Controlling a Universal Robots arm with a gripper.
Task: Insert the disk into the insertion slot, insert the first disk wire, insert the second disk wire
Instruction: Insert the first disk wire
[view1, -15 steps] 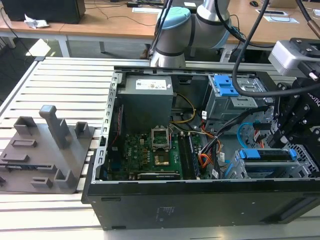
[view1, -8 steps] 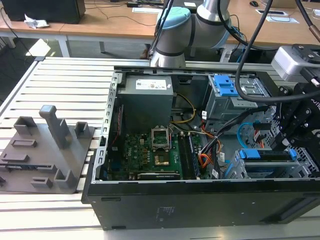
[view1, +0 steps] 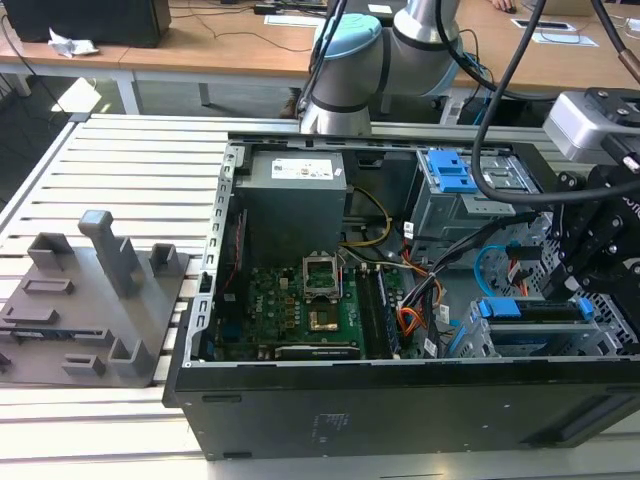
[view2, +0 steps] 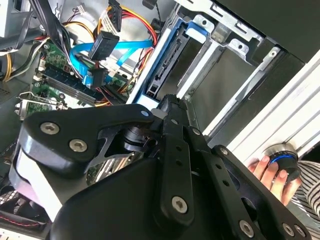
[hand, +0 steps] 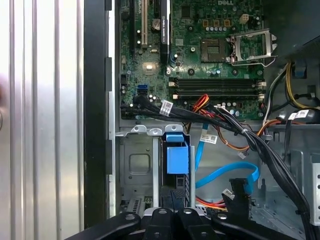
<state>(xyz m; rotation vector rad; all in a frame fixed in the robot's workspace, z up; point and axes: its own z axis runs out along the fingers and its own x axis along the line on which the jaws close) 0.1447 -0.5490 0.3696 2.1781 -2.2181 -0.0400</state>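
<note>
The disk (hand: 177, 159), in its bright blue carrier, stands edge-on inside the insertion slot (hand: 139, 165) of the grey drive cage. My gripper (hand: 173, 214) sits at the disk's outer end, its fingers shut and not around it. In the exterior view the disk (view1: 530, 310) lies in the cage at the case's right, under my gripper (view1: 566, 288). The second disk wire (view2: 112, 46), a light-blue cable with a dark plug, hangs loose beside the cage. Next to it, the first disk wire (view2: 131, 16), an orange, red and black bundle, ends in a loose black plug.
The open computer case (view1: 300, 400) lies on a slatted metal table (view1: 120, 160), with a grey fixture plate (view1: 90, 300) on the exterior view's left. A taller cage with a blue latch (view1: 450, 170) stands behind. A person's hand (view2: 267, 170) rests by a round button outside the case.
</note>
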